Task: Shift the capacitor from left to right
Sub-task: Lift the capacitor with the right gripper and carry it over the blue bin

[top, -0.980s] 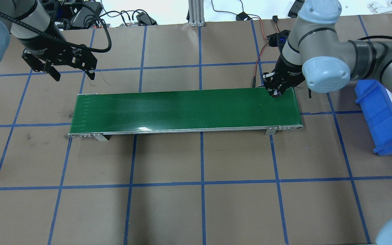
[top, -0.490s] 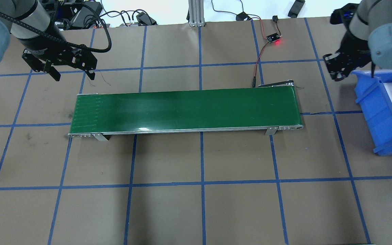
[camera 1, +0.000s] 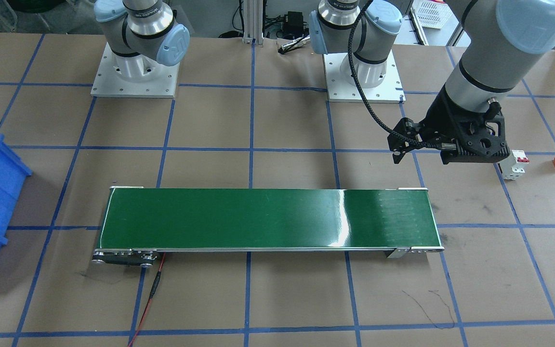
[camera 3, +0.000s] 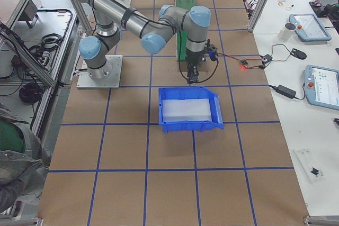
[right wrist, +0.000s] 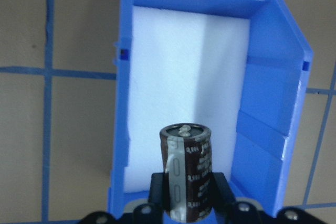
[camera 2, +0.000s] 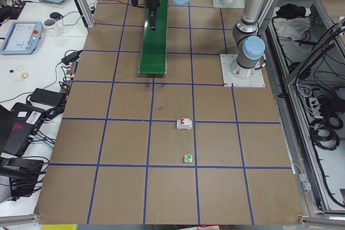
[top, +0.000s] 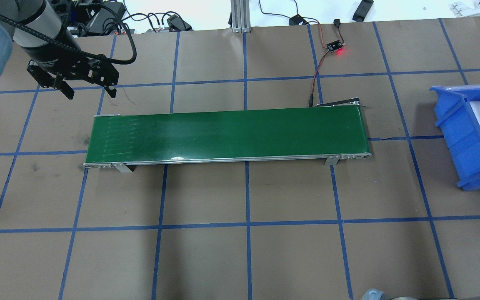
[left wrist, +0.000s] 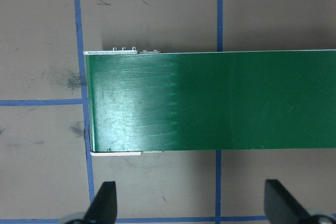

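My right pincer [right wrist: 189,195] is clamped on the capacitor [right wrist: 187,171], a stubby dark-brown can with a printed sleeve and a dull metal top, upright between my pads. It hangs at the near lip of the blue bin [right wrist: 270,103], whose rigid plastic walls frame a soft white foam liner [right wrist: 178,77]. I'd carry it over the foam and lower before letting go, since a round can may roll. My left pincer [left wrist: 191,205] hovers wide and empty beside the glossy green belt [left wrist: 220,98].

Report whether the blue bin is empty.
Empty: the blue bin shows only white liner inside; the capacitor is clamped in the right tool.
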You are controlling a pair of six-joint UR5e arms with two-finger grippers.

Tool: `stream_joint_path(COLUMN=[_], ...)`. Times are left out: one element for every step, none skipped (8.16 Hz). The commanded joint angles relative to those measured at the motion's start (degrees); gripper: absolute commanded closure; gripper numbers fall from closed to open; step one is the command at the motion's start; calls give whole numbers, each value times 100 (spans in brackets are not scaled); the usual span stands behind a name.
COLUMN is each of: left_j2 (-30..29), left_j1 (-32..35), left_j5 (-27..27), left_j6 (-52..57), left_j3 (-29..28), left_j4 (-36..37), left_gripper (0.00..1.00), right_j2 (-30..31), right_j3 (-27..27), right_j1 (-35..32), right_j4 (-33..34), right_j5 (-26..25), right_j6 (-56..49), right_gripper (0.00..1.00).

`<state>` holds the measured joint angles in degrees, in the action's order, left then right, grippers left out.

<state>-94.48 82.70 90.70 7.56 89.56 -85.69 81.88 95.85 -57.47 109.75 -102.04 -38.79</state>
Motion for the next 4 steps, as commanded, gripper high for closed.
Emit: stream_joint_path(left_j2=[0,0,0,0], left_j1=[0,0,0,0], left_j5=[0,0,0,0], left_j6=[0,0,0,0], left_j3=[-8,-8,-8,-8], left_j4=[0,0,0,0], left_gripper=[0,0,0,0], right_j2=[-136,-363,-592,-803], right_j3=[74,74,74,83], right_j1=[1086,1159,1212,1230], right_j4=[3,46,55,64], right_j5=[140,323,343,543], right_j6=[-980,-1120,-1104,-1095], right_gripper=[100,100,100,100])
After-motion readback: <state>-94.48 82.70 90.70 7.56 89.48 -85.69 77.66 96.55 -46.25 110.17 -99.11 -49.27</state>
